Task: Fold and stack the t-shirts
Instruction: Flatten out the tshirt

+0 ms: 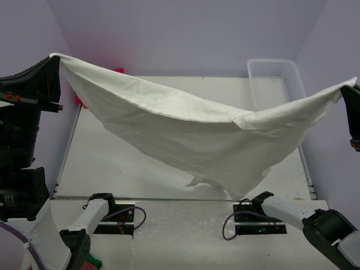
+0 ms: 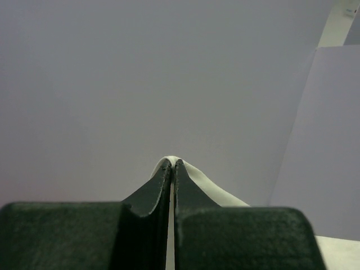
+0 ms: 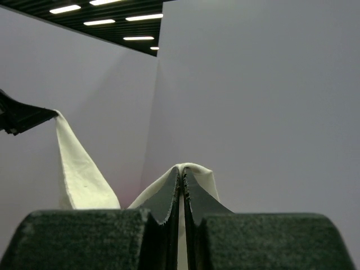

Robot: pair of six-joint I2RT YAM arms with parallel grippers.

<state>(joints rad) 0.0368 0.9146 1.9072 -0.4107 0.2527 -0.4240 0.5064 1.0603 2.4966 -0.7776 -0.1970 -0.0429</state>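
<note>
Cream-white t-shirt (image 1: 185, 129) spans air above bench (image 1: 112, 163), long axis left-right. Left fingers (image 2: 167, 179) closed on one end, right fingers (image 3: 178, 183) closed on other. Middle sags toward near edge.

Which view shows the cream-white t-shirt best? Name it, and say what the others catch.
The top external view: the whole cream-white t-shirt hangs spread between the left gripper and right gripper. The left wrist view shows only a pinched fold; the right wrist view shows a pinched fold plus a strip rising to the other gripper.
</note>
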